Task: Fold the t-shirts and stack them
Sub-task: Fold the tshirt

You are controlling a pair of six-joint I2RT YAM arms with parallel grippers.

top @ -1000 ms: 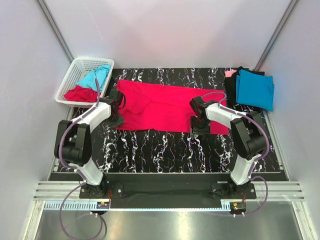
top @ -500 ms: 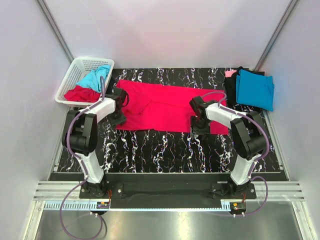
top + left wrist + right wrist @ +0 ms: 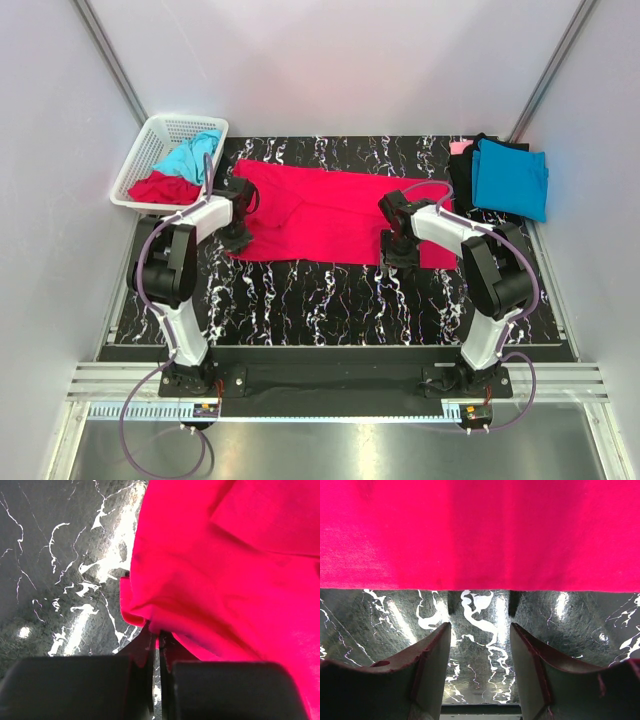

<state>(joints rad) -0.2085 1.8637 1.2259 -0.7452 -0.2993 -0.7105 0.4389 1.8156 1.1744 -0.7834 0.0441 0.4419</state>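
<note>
A crimson red t-shirt [image 3: 330, 210] lies spread across the back half of the black marble mat. My left gripper [image 3: 236, 235] is at its near left corner, shut on the hem; in the left wrist view [image 3: 156, 637] the jaws pinch a bunched fold of the red cloth [image 3: 225, 580]. My right gripper [image 3: 392, 252] is open just in front of the shirt's near right hem [image 3: 480, 582], jaws empty over the bare mat [image 3: 480, 630]. A turquoise folded t-shirt [image 3: 510, 178] lies on a black one [image 3: 462, 180] and a pale pink one [image 3: 459, 147] at the back right.
A white lattice basket [image 3: 152, 152] at the back left holds a turquoise shirt [image 3: 190, 155] and a red shirt [image 3: 160, 187]. Grey walls close in on both sides. The mat's near half [image 3: 330, 300] lies between the arms.
My left gripper has shifted slightly towards the shirt's near left corner and the corner there has bunched a little. The right arm has barely moved.
</note>
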